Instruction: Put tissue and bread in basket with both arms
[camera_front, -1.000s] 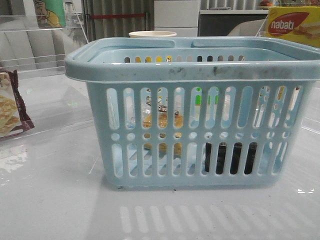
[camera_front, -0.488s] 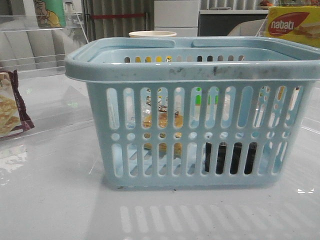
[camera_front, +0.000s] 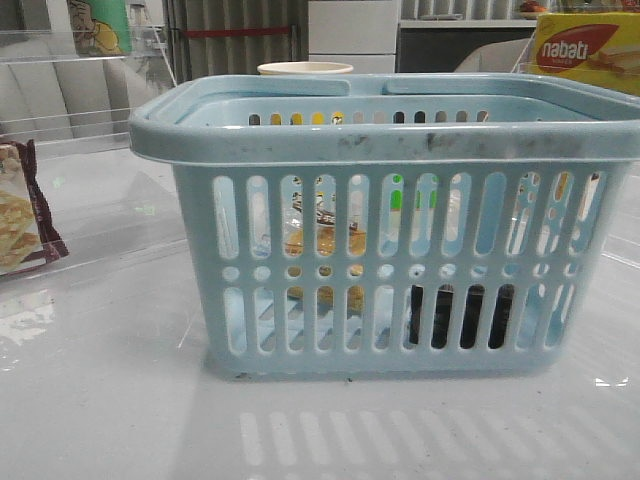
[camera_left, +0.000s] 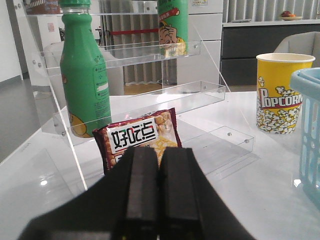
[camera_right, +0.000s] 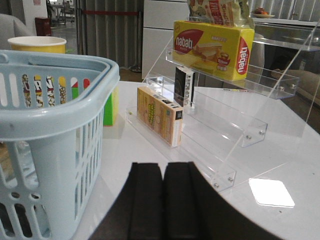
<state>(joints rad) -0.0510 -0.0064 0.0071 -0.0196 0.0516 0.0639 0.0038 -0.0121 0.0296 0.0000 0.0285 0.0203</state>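
Standing on the white worktop (camera_front: 100, 400), the light blue basket (camera_front: 390, 150) sits between the two arms, beside the left tool (camera_left: 159, 190) and beside the right tool (camera_right: 164, 200). Both tools are clenched with nothing between their pads, well clear of the basket. Inside, seen through the slots, the bagged bread (camera_front: 325, 240) lies on the left tool's side and the black tissue pack (camera_front: 460, 315) on the right tool's side, low on the floor.
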